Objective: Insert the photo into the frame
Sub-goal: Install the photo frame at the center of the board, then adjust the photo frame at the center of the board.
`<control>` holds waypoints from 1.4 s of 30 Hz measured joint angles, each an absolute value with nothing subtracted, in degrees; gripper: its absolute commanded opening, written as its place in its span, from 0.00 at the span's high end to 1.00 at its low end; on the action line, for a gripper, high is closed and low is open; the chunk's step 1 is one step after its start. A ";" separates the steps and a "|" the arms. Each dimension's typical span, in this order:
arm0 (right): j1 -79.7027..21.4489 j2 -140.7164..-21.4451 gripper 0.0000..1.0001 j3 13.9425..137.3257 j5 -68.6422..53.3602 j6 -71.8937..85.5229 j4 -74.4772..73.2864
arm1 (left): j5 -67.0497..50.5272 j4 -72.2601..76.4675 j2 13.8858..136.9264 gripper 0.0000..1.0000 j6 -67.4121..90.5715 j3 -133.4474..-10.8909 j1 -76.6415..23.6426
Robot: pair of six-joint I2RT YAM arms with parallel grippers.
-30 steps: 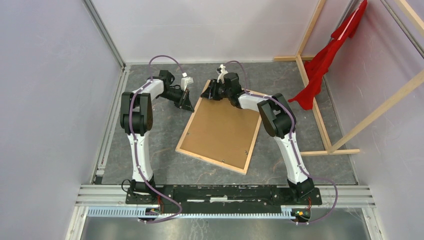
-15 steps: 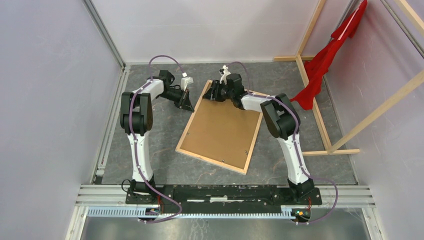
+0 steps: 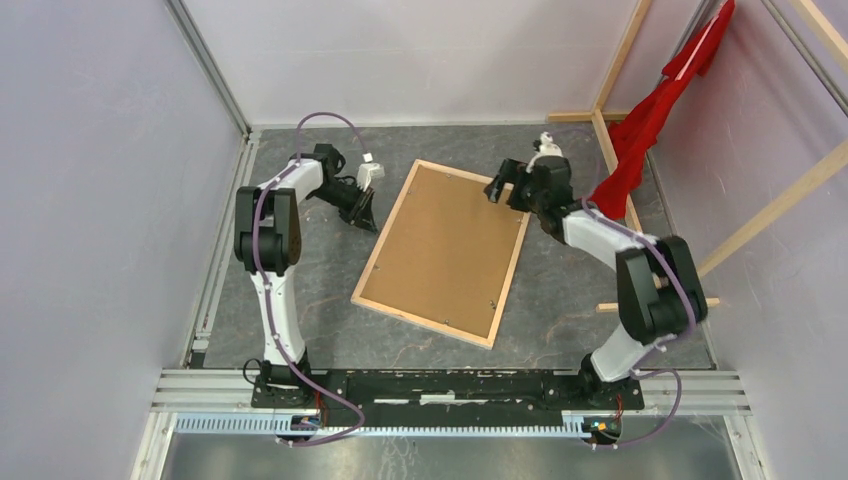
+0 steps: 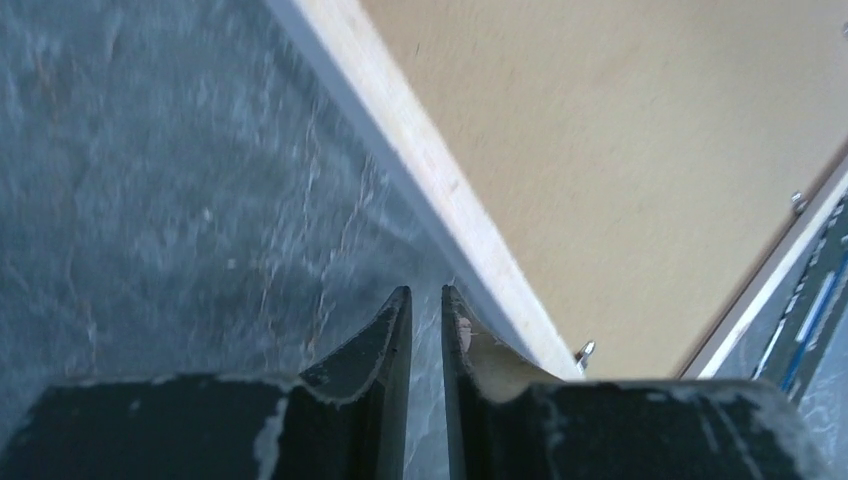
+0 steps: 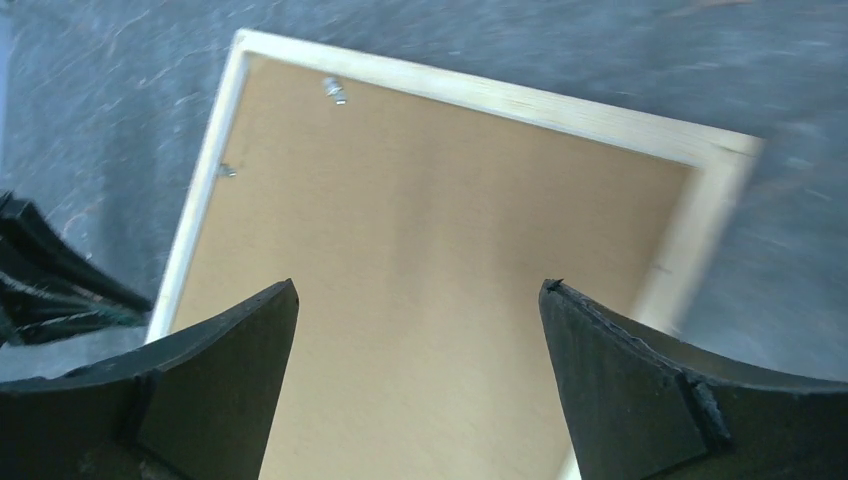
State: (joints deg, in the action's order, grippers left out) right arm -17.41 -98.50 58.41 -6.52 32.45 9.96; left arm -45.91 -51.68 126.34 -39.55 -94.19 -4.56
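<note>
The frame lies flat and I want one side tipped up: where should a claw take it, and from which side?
Probably best to pinch the thin wood border of the frame at its far right corner, nearest the open right claw, coming from outside the rim. It lies flat, back up, so only that narrow rim fits between jaws; the backing board offers no edge.

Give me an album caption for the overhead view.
The frame lies back-up on a grey table, left claw beside its left edge, right claw open by its far right corner.
</note>
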 measured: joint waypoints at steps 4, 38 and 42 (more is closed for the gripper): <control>-14.59 -89.78 0.02 51.13 -1.91 31.70 9.15 | -42.74 -52.77 124.01 0.75 -42.74 -90.08 -4.05; -15.44 -111.85 0.04 66.87 -16.36 32.64 7.68 | -38.87 -68.55 108.20 0.67 -64.36 -73.30 -12.45; -16.21 -111.61 0.10 69.10 -13.19 32.36 7.11 | -38.13 -63.44 112.09 0.66 -58.63 -88.53 -3.29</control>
